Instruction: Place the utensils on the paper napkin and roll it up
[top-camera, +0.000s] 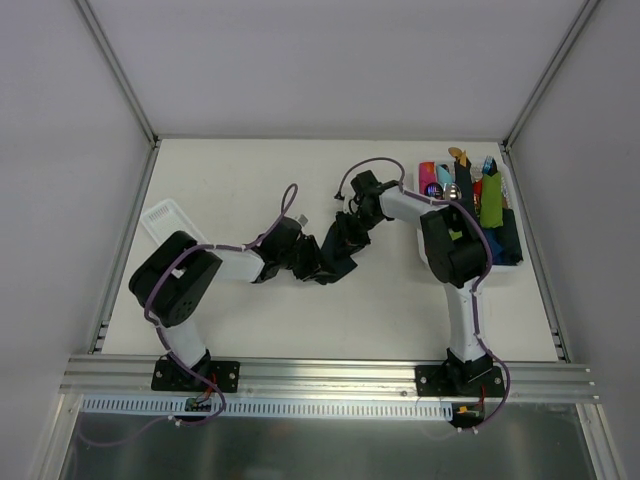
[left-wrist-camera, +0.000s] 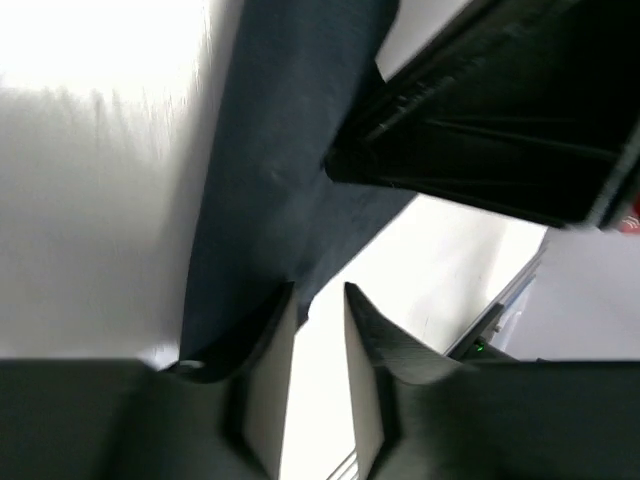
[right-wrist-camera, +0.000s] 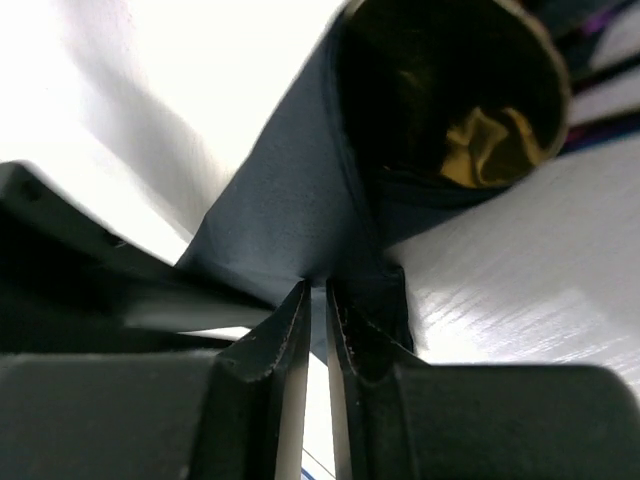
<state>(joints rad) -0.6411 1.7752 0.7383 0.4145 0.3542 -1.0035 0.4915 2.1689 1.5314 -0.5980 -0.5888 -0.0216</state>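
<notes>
Since the left gripper (left-wrist-camera: 319, 290) has its jaws apart, with bare table showing in the gap and the rolled paper napkin (left-wrist-camera: 265, 160) lying only against the outer side of one finger, the roll at the middle of the table (top-camera: 250, 330) has little holding it shut at that end. The chief risk is that it springs loose: thin paper wound round slim metal tends to uncurl, and a free flap would undo the roll.

The right gripper (right-wrist-camera: 318, 288) has its jaws a mere slit apart, with a fold of the napkin reaching their tips. Whether they pinch it or only touch it I cannot tell. If they do grip and the arm pulls away, the sheet could be dragged open or torn. At one end of the roll the gold spoon (right-wrist-camera: 490, 140) sticks out, bowl first, so a tilt that way could let it slide out. The fork shows in no view; it is probably deeper in the roll.

Both wrists crowd one spot, so either arm could knock the other, or the roll, on leaving. At the table's right edge sits a white tray (top-camera: 517, 245) of rolled bundles, a green roll (top-camera: 492, 205) and a pink roll (top-camera: 428, 175) among them, partly behind the right arm's elbow. A small white ridged tray (top-camera: 163, 216) lies well apart at the left.
</notes>
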